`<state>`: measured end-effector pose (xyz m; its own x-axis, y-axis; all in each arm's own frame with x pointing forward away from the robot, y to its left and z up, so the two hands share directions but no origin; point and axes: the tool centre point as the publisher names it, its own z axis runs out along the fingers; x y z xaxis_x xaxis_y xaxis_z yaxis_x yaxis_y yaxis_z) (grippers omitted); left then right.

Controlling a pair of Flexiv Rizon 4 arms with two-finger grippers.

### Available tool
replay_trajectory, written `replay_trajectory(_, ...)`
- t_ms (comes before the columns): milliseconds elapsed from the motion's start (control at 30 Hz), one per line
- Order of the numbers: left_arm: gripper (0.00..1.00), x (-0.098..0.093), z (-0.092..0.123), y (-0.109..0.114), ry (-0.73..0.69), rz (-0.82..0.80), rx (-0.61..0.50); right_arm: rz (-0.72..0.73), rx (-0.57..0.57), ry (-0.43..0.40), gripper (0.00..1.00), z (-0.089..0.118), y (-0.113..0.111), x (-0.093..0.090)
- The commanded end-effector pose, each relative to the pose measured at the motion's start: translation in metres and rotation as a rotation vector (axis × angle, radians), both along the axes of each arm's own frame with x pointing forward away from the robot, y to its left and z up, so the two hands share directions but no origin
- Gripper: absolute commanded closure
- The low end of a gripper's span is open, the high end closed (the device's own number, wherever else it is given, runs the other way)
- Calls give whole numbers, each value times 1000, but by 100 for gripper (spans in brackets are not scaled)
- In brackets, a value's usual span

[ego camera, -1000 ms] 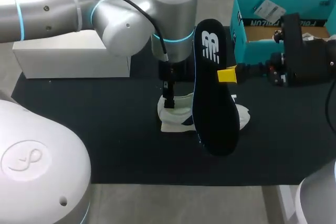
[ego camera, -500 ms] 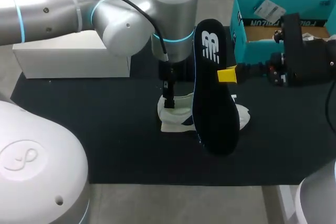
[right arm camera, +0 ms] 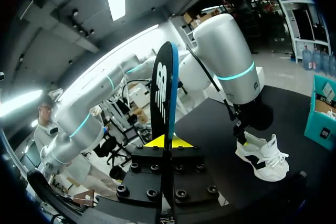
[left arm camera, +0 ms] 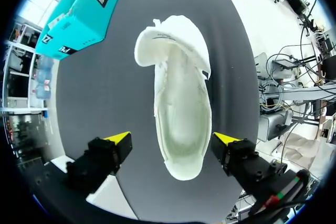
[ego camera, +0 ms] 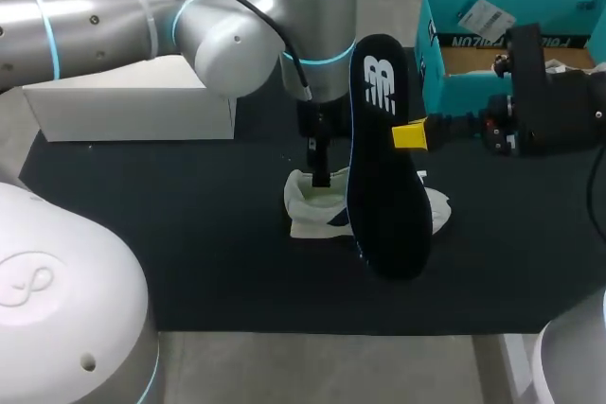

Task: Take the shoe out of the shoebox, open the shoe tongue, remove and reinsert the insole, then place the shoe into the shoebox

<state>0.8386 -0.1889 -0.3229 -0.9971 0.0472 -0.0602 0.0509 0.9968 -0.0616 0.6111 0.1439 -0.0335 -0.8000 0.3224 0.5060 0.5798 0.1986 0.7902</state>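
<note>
Left tool [left arm camera: 172,140] hangs spread above the shoe [left arm camera: 181,103] (white); right tool [right arm camera: 167,141] pinches the insole [ego camera: 386,167] upright, shoebox [ego camera: 428,52] behind.

shoe [left arm camera: 181,108]: white cloth | insole [ego camera: 383,205]: matt black | shoebox [left arm camera: 79,14]: teal cardboard | left arm [ego camera: 114,26]: glossy grey metal

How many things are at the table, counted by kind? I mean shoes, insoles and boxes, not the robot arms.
shoe: 1
insole: 1
boxes: 2, the teal shoebox and the white box
Total: 4
</note>
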Motion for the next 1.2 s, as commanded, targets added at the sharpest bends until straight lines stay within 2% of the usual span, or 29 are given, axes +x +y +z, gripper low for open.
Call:
replay_trajectory(33, 0, 19, -18, -20, 51, -17, -17, 0, -1, 2, 100, -1, 4, 3)
replay_trajectory(167, 0, 26, -29, -30, 71, -33, -59, 0, -1, 2, 100, -1, 4, 3)
replay_trajectory(300, 0, 30, -34, -35, 81, -40, -56, 0, -1, 2, 100, -1, 4, 3)
replay_trajectory(400, 5, 28, -38, -39, 81, -64, -51, 0, -1, 2, 100, -1, 4, 3)
replay_trajectory(467, 21, 27, -43, -43, 70, -80, -44, 0, -1, 2, 100, -1, 4, 3)
replay_trajectory(533, 31, 27, -47, -48, 69, -80, -40, 0, -1, 2, 100, -1, 4, 3)
replay_trajectory(667, 44, 27, -52, -57, 71, -88, -45, 0, -1, 2, 100, -1, 4, 3)
replay_trajectory(800, 44, 25, -57, -65, 69, -82, -45, 0, -1, 2, 100, -1, 4, 3)
replay_trajectory(833, 49, 24, -58, -66, 66, -82, -43, 0, -1, 2, 100, -1, 4, 3)
replay_trajectory(867, 62, 24, -59, -66, 64, -82, -42, 0, -1, 2, 100, -1, 4, 3)
replay_trajectory(900, 83, 24, -60, -67, 65, -82, -40, 0, -1, 2, 100, -1, 4, 3)
replay_trajectory(933, 98, 23, -61, -66, 65, -79, -36, 0, -1, 2, 100, -1, 4, 3)
replay_trajectory(967, 100, 23, -62, -65, 66, -77, -35, 0, -1, 2, 100, -1, 4, 3)
replay_trajectory(1100, 100, 17, -63, -55, 74, -46, -12, 0, -1, 2, 100, -1, 4, 3)
replay_trajectory(1200, 100, 17, -63, -55, 74, -46, -12, 0, -1, 2, 100, -1, 4, 3)
